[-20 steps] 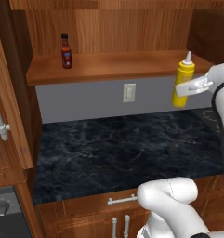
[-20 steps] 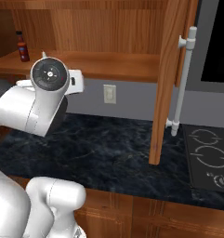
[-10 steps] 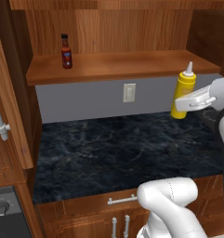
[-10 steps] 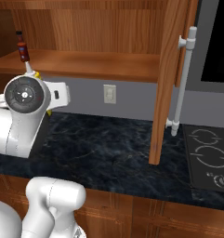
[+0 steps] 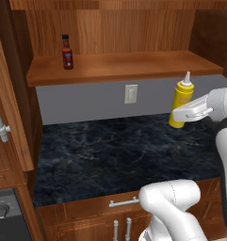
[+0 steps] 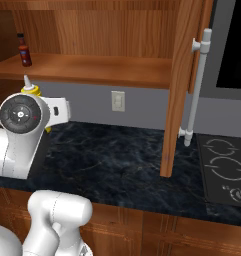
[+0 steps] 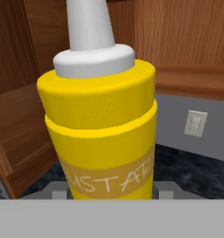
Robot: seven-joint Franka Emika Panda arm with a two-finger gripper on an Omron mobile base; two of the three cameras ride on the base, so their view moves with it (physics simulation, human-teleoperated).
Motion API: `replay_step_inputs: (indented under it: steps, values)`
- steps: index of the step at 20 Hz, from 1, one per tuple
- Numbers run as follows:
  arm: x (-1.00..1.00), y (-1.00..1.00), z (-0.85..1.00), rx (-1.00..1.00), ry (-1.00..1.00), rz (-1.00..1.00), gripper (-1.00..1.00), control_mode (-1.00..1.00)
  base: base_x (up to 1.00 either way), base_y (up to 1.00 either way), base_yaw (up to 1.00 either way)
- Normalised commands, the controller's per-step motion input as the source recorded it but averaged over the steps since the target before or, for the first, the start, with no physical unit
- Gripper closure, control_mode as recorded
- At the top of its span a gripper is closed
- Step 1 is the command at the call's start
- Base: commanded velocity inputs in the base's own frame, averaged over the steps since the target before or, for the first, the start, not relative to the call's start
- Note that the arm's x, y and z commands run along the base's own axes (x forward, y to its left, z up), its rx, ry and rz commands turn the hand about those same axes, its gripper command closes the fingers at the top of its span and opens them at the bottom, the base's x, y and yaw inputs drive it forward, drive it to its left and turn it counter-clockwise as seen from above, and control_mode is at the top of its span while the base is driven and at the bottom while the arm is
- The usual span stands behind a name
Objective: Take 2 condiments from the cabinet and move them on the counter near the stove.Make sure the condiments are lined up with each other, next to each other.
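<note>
Yellow squeeze bottle [image 5: 181,103], end effector [image 5: 184,113]-clamped, hangs below the shelf [image 5: 124,67] edge.

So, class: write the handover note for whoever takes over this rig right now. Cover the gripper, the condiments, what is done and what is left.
Gripper: shut on the yellow squeeze bottle, upright, out of the cabinet, up in the air in front of it.
Dark red sauce bottle: on the cabinet shelf.
Stove: at the counter's far end, past the open cabinet door.
Done: first bottle taken out.
Left: set it near the stove, fetch the red one, line them up.
</note>
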Motion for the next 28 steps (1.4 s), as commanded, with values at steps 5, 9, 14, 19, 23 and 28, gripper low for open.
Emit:
replay_step_inputs:
  steps: [5,9,14,19,23,28]
  values:
    - [0.00,0.07,-0.23,0.00,0.00,0.00,1.00,-1.00,0.00,0.00,0.00]
    - [0.00,0.00,-0.14,0.00,0.00,0.00,1.00,-1.00,0.00,0.00,0.00]
    - [0.00,0.00,-0.02,0.00,0.00,0.00,1.00,-1.00,0.00,0.00,0.00]
    - [0.00,0.00,0.00,0.00,0.00,0.00,1.00,-1.00,0.00,0.00,0.00]
    - [0.00,0.00,0.00,0.00,0.00,0.00,1.00,-1.00,0.00,0.00,0.00]
    - [0.00,0.00,0.00,0.00,0.00,0.00,1.00,1.00,-0.15,-0.03,0.00]
